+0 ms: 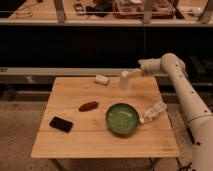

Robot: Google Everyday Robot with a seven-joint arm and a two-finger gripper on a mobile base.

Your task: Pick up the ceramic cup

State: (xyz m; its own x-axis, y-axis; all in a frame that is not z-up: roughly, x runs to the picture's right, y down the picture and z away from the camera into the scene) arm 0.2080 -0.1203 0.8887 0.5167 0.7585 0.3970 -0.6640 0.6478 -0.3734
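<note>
Camera view shows the ceramic cup [124, 81] upright at upper right of the table [75, 135], the gripper [134, 74] at its rim from the right, presumably positioned sideways for a grasp; whether it grips cannot be told.

The cup [124, 81] is at the rear of the bench [100, 144], block [102, 79] to its left, gripper [133, 74] just right; bowl [122, 119] in front, packet [153, 112] beside it.
</note>
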